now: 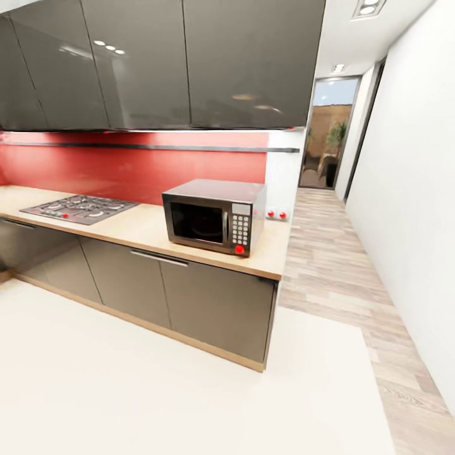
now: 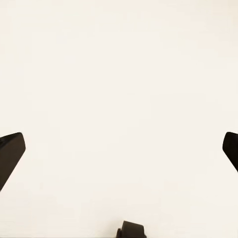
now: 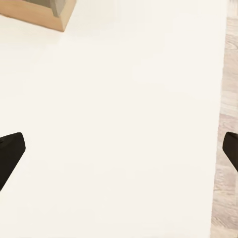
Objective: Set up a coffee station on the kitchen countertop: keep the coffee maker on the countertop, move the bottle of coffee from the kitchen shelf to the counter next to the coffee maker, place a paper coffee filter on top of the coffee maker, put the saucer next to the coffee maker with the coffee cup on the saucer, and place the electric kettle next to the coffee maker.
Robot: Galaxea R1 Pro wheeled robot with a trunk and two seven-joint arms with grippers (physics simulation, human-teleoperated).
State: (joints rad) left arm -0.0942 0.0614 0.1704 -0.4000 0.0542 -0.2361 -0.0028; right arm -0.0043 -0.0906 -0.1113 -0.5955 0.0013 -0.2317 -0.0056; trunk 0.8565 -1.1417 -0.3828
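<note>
Upper cabinets (image 1: 158, 63): glossy dark-grey run along the wall, well beyond both sets of jaws.

Backsplash (image 1: 126, 167): red panel below the cabinets, crossed by a thin dark rail (image 1: 151, 147).

Worktop (image 1: 151, 227): light wood over dark-grey cabinet fronts (image 1: 208, 303), ending at a corner ahead of the robot. No sink shows on this stretch.

Floor: a pale cream area (image 1: 158, 392) in front of the cabinets, directly under both sets of jaws; wood planking (image 1: 335, 265) runs off toward a glazed door (image 1: 327, 133).

Microwave (image 1: 213, 216): steel body, keypad, red button; stands on the worktop near its end.

Gas hob (image 1: 79, 208): inset in the worktop, on the far side of the microwave from that end.

Left gripper (image 2: 119, 153): jaws spread wide, tips at opposite edges of the left wrist view, nothing between them, pale floor below.

Right gripper (image 3: 119, 156): jaws equally wide, empty; beyond them pale floor, a strip of planking and a wooden plinth corner (image 3: 47, 12).

Task items: coffee maker, bottle, filter, saucer, cup and kettle are out of sight from here; their whereabouts cannot be told. The robot appears to be in transit.

Risks, as judged: driving on while facing this stretch could carry the robot away from the station; the worktop corner and plinth lie near the base's likely path, so a tight turn could clip them.
</note>
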